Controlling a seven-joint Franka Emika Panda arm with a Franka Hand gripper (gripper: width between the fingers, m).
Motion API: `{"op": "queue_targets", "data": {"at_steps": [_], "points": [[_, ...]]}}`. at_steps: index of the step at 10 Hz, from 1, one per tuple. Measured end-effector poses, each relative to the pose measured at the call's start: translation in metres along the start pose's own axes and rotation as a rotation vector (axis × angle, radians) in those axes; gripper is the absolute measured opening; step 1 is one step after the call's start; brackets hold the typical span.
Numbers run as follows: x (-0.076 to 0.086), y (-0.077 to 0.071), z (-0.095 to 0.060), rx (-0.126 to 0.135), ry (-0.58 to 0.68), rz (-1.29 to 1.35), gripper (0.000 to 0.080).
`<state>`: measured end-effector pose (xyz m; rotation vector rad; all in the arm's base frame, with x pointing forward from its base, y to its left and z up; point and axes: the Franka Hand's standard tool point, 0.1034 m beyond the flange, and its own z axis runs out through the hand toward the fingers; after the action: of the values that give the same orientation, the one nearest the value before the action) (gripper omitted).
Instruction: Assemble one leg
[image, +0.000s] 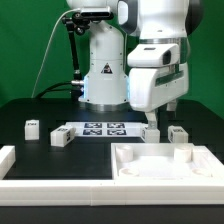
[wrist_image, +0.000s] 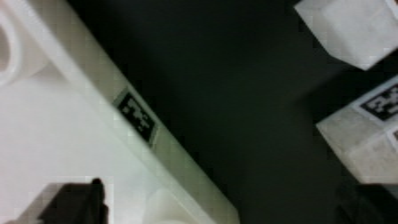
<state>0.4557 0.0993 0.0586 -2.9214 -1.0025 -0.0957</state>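
Note:
Several legs, small white blocks with tags, lie on the black table: two at the exterior view's left (image: 32, 127) (image: 60, 137) and two just behind the tray-like part (image: 150, 133) (image: 178, 133). My gripper (image: 150, 121) hangs low over the back rim of the large white tray-like part (image: 165, 168), close above the nearer leg. In the wrist view the gripper (wrist_image: 222, 212) is open and holds nothing. Its dark fingers (wrist_image: 71, 202) stand far apart, and the tray's tagged rim (wrist_image: 137, 112) runs between them. Two legs (wrist_image: 347, 25) (wrist_image: 365, 115) lie off to one side.
The marker board (image: 103, 129) lies behind the tray at mid table. A long white part (image: 50, 186) lies along the front edge, with another white piece (image: 6, 155) at the exterior view's left. The robot base (image: 103, 70) stands at the back.

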Motion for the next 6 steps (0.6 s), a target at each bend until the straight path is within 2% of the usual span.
{"op": "queue_targets", "data": {"at_steps": [4,6], "points": [[0.0,-0.028,0.009,0.038,-0.004,0.546,0.0649],[0.001,-0.033,0.01,0.044,-0.008,0.587,0.0649]]}}
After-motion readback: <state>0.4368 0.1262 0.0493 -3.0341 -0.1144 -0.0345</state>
